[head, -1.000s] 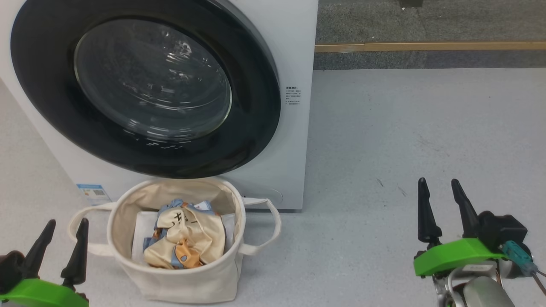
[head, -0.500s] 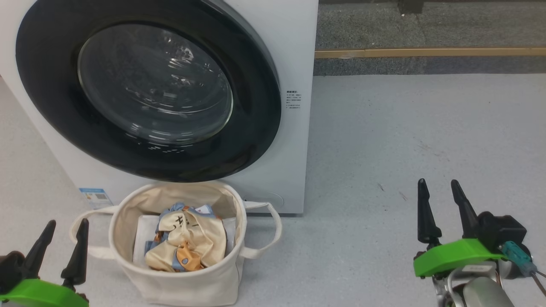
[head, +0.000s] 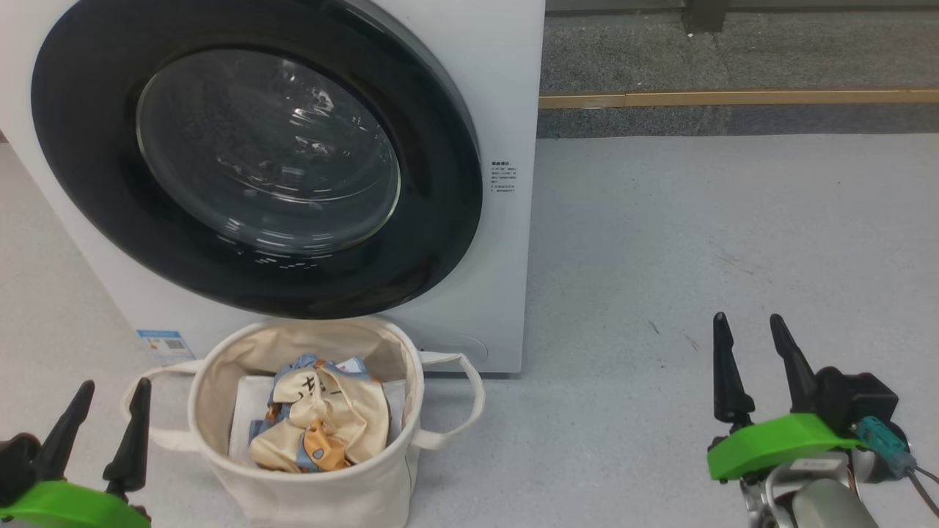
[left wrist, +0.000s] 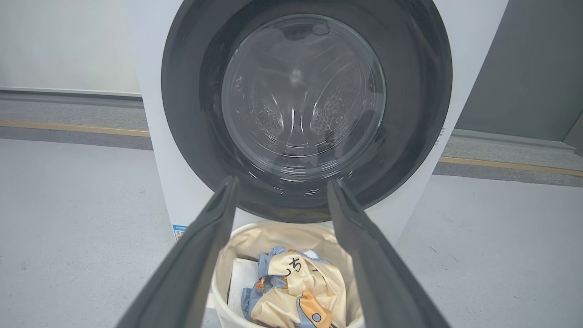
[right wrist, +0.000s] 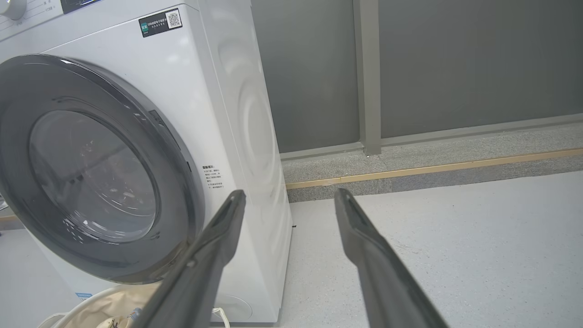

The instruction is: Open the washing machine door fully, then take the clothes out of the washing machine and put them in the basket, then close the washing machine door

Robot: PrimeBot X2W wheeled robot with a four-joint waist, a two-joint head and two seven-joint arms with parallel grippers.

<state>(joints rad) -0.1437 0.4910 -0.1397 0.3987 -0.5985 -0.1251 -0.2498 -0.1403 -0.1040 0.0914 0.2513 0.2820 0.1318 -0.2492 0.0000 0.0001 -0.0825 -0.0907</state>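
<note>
Already in the basket (head: 308,495): the clothes (head: 319,425) — cream piece with dark writing on top, light blue piece under it, both lying on a flat white pad (head: 246,411). Basket standing on the floor (head: 697,242), on the near side of the washing machine (head: 506,88), just in front of it and below the door (head: 257,158).

Door closed, as far as can be judged: black ring lying flat against the white front in the right wrist view, no gap to see. Through the glass in the left wrist view, bare steel drum with holes, no garment to see inside.

At the near left, the left gripper (head: 115,385), beside the left handle of the basket but not touching it, fingers spread wide and empty. At the near right, the right gripper (head: 747,319), well apart from machine and basket, above bare floor, fingers also spread, holding nothing.

Judged from all this: opening done, unloading done, closing apparently done too. Left to do — probably nothing, or at most a check of the latch, not possible to tell from here.
</note>
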